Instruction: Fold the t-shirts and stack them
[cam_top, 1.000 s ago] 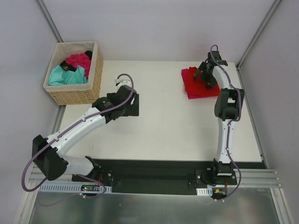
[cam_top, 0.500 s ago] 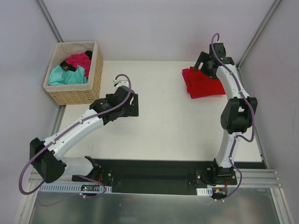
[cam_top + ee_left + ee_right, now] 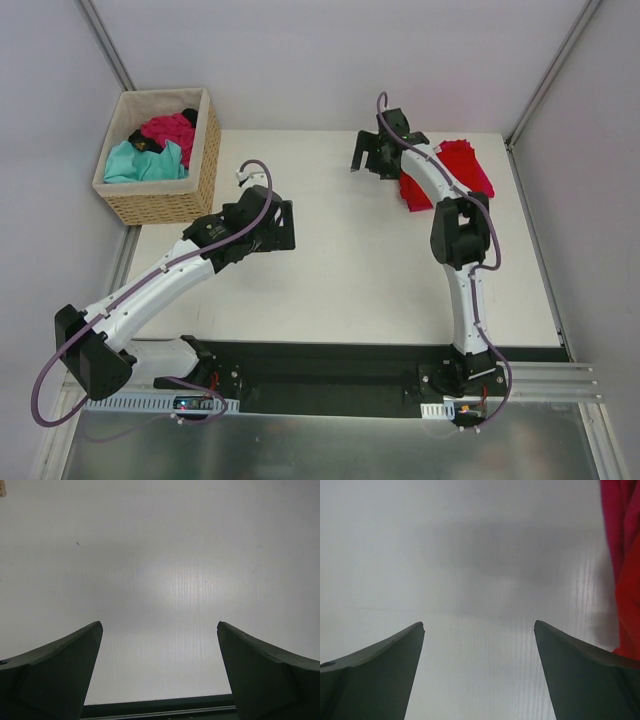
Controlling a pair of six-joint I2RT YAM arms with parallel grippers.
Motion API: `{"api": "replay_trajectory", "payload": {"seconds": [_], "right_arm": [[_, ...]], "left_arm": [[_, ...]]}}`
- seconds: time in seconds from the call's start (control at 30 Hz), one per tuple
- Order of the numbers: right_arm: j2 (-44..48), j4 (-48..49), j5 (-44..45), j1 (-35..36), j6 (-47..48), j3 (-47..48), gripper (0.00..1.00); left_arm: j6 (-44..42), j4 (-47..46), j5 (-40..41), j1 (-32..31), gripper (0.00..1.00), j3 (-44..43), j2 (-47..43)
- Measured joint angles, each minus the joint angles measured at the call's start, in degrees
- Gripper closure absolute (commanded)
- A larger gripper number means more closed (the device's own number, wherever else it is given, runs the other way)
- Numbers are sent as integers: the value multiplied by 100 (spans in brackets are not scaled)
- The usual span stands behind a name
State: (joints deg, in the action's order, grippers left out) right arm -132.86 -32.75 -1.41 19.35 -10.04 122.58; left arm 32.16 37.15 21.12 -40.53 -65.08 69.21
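The red t-shirt (image 3: 468, 165) is lying folded, a bright and slightly rumpled rectangle, at the far right corner of the counter (image 3: 350, 270). The right gripper (image 3: 479, 625) is hovering just left of it, jaws spread wide and empty. The left gripper (image 3: 160, 624) is hanging over bare counter, jaws parted too. The teal t-shirt (image 3: 145, 163) and the magenta t-shirt (image 3: 168, 128) are sitting crumpled in the basket (image 3: 160, 205).

No readable text, label, brand, number or sign shows in any of the 3 views.

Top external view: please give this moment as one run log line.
left gripper: open, empty, above table | right gripper: open, empty, beside folded red t-shirt | teal t-shirt, pink t-shirt: unfolded in basket
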Motion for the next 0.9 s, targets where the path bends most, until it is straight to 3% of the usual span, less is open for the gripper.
{"api": "replay_trajectory", "payload": {"seconds": [0.2,0.53,0.9], "right_arm": [[-656,46,-278,-57,-4,105,4],[-717,380,-385,-173,-44,369,4],[-1019,422,-337,-811,-409,400,4]], "left_arm": [[-2,-2,11,0,1,0,26],[-90,-11,42,0,1,-50,435],[-168,-42,50,0,1,-109,474]]}}
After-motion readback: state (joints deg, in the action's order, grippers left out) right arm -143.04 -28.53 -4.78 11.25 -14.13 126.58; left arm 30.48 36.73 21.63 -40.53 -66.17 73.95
